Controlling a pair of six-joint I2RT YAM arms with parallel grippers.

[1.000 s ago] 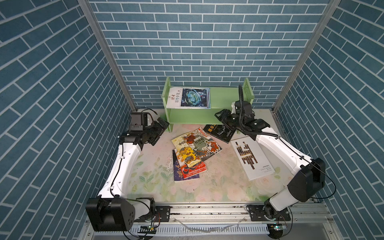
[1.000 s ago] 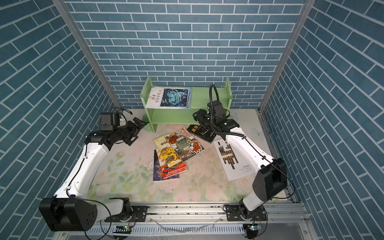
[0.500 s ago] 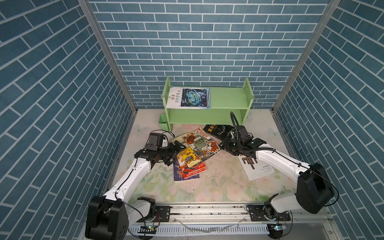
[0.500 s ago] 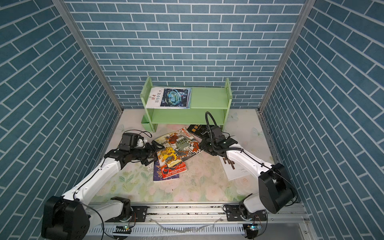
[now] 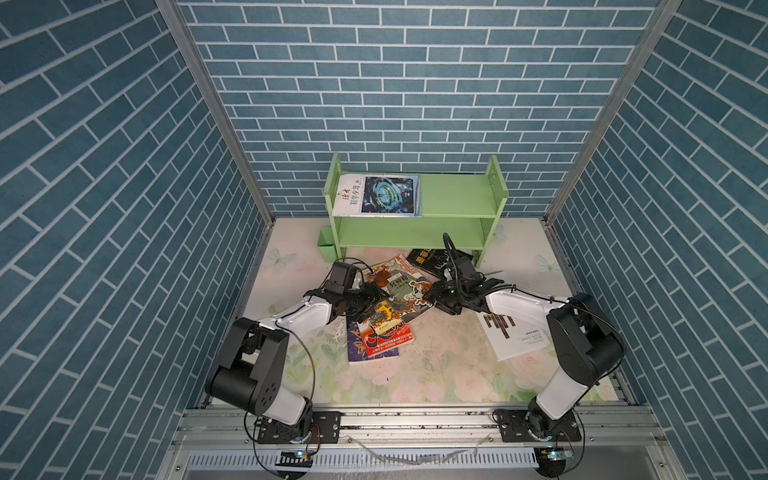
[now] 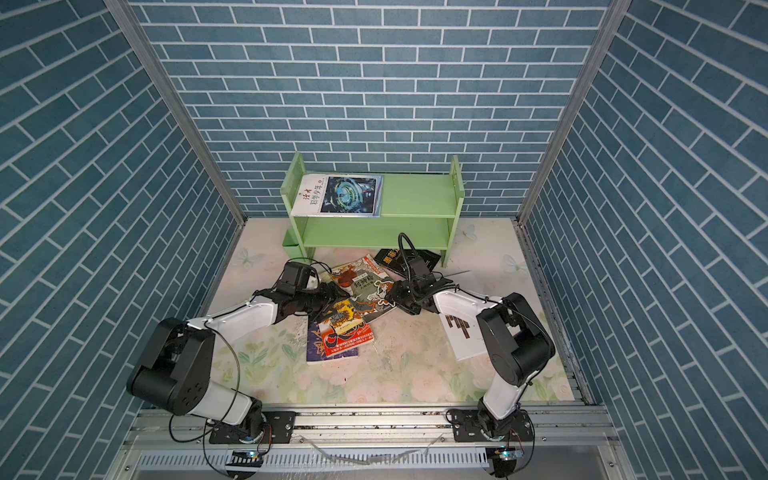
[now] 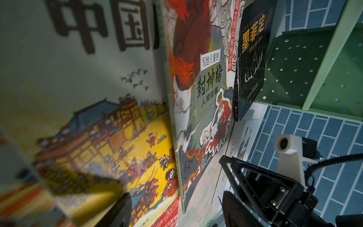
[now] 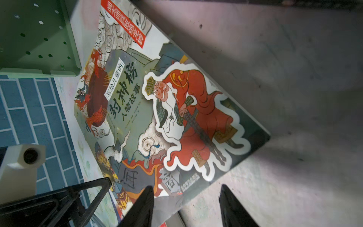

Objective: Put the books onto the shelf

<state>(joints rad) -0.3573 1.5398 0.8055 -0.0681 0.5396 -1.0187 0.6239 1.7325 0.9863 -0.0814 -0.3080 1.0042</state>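
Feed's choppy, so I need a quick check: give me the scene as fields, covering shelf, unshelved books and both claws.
shelf: green, two tiers, at the back
on shelf: one blue-and-white book, top tier, left end
on table: pile of illustrated books, black book, white book
left claw: open, at the pile's left edge
right claw: open, straddling the grey-green book's corner

left arm low, reaching forward and inward, forearm near level; left gripper aimed at centre, jaws apart | right arm folded at the elbow, forearm low, reaching inward; right gripper jaws apart, dark fingers both in wrist view | grippers facing tip to tip, near, apart; both wrists held low
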